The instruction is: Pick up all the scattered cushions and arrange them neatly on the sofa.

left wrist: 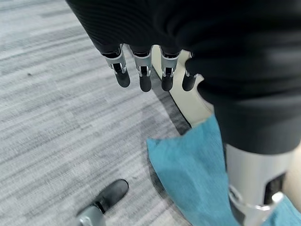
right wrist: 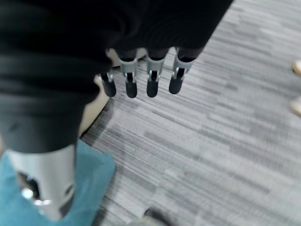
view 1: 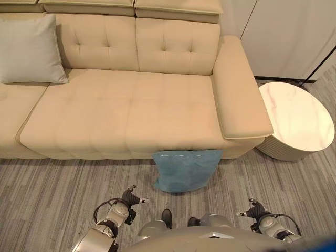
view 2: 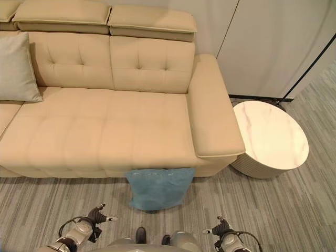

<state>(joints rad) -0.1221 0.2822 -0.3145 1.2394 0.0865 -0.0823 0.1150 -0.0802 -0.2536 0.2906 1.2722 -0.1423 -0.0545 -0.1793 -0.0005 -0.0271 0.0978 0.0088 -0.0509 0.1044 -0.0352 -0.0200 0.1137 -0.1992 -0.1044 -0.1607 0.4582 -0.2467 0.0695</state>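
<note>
At the bottom of the frame the left hand [view 1: 129,200] and right hand [view 1: 255,211] are hanging low and apart with fingers relaxed and holding nothing, so the pickup is only beginning. Just above and between them, the blue cushion [view 1: 185,170] is lying on the floor [view 1: 52,189], leaning against the sofa [view 1: 131,115] front; reaching it likely calls for bending down. At the upper left, a grey cushion [view 1: 29,50] is already sitting on the sofa.

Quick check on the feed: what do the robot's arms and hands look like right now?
Both arms are silver-grey metal. The left hand and right hand each have a dark ribbed cover over the back and wrist, a row of short silver fingers with rounded dark tips, and a thick silver thumb set apart.
</note>
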